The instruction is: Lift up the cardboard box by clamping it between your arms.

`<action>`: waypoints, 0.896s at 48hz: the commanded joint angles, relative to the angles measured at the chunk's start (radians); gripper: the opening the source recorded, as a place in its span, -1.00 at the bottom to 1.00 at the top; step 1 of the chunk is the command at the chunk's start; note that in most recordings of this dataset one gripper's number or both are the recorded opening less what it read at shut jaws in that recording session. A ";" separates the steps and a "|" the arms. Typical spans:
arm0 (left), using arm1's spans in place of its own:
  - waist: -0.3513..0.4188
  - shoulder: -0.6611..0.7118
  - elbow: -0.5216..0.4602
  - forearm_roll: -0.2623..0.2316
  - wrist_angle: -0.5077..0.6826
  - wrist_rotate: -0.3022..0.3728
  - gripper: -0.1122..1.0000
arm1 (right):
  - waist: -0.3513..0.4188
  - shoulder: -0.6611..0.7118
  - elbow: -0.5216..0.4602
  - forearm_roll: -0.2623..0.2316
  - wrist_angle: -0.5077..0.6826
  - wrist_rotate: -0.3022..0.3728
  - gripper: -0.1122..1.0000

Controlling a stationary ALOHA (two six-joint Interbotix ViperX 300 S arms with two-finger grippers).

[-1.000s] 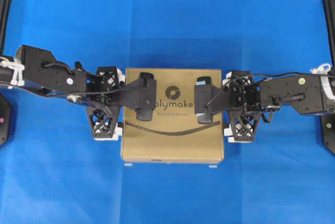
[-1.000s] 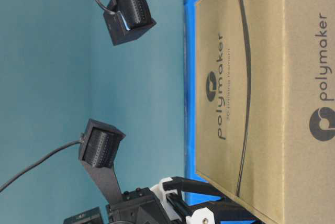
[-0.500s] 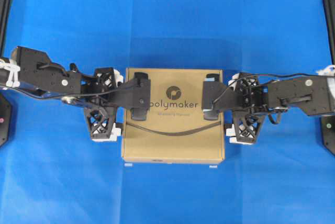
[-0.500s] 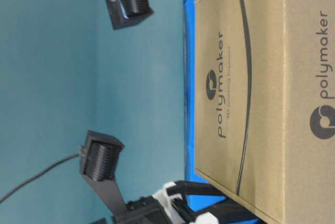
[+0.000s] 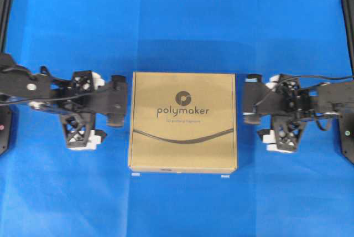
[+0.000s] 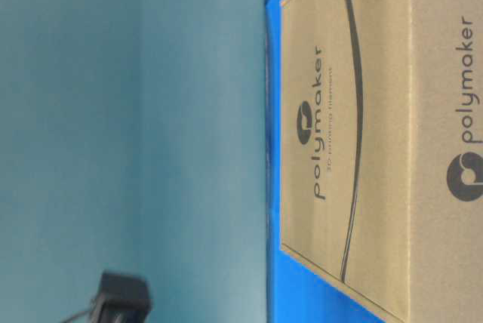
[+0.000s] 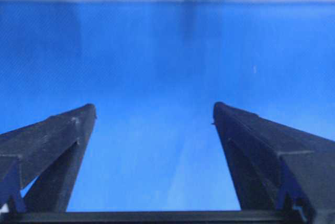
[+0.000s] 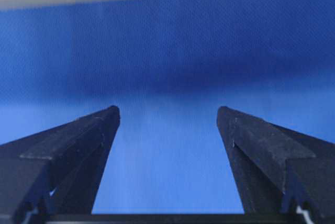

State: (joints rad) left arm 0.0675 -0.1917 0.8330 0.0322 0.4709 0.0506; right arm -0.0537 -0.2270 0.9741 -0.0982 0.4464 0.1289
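Note:
The cardboard box point(image 5: 182, 122), tan with dark "polymaker" print and a curved line, lies flat on the blue cloth in the middle of the overhead view. It fills the right side of the table-level view as the box point(image 6: 362, 149). My left gripper point(image 5: 83, 108) hangs off the box's left side and my right gripper point(image 5: 282, 113) off its right side, each with a gap of cloth between. Neither arm touches the box. In the wrist views the left gripper point(image 7: 154, 108) and right gripper point(image 8: 167, 110) stand open over bare blue cloth, holding nothing.
Blue cloth point(image 5: 182, 37) covers the table around the box. Black frame posts point(image 5: 348, 21) stand at the left and right edges. Two small white marks point(image 5: 135, 175) lie just in front of the box. A teal wall point(image 6: 113, 149) is behind.
Both arms have drawn back outward from the box's sides. Their camera mounts no longer hang over the lid. The box has stayed in place.

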 commanded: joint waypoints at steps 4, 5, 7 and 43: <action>0.000 -0.110 0.058 -0.002 -0.017 0.005 0.79 | 0.002 -0.103 0.038 0.002 0.006 0.008 0.99; 0.000 -0.121 0.067 -0.002 -0.020 0.005 0.79 | 0.002 -0.115 0.046 0.002 0.006 0.008 0.99; -0.002 -0.150 0.091 -0.002 -0.028 0.000 0.79 | 0.002 -0.140 0.060 0.002 0.006 0.008 0.99; 0.002 -0.434 0.244 -0.002 -0.106 -0.005 0.79 | -0.002 -0.518 0.207 0.002 -0.014 0.009 0.99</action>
State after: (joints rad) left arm 0.0721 -0.6243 1.0876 0.0307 0.3758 0.0476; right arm -0.0537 -0.7424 1.1888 -0.0982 0.4357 0.1304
